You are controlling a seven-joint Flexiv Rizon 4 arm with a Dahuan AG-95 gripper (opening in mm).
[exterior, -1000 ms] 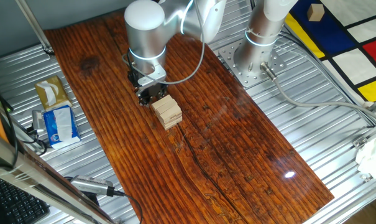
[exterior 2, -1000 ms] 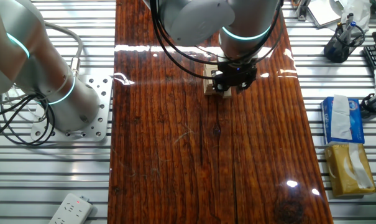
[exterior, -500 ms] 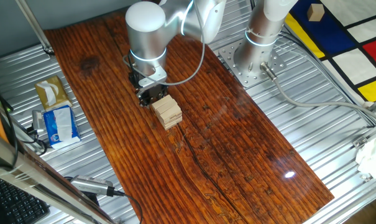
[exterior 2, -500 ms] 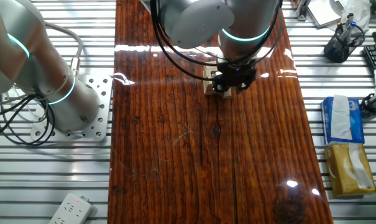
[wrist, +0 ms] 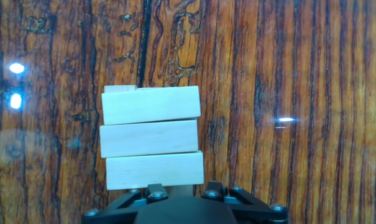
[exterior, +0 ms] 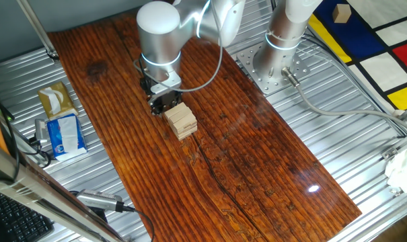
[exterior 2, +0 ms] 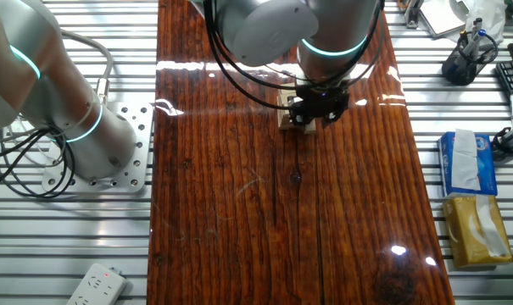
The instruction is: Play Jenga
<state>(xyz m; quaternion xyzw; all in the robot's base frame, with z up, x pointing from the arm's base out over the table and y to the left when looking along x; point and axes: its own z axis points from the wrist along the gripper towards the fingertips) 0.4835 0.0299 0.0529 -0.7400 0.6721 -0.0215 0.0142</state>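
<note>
The Jenga tower of pale wooden blocks stands on the dark wood tabletop. In the hand view its top layer shows three blocks side by side, with the end of a lower block peeking out at the far left corner. My gripper is low beside the tower, right against its side. From the other fixed view the gripper covers most of the tower. In the hand view my gripper has its black fingers at the tower's near edge, a narrow gap apart. What lies between them is hidden under the top layer.
A tan tissue box and a blue-and-white tissue packet sit off the board's left side. The arm's base is bolted at the far right with a cable trailing. A lone wooden cube lies on the coloured mat. A power strip is nearby.
</note>
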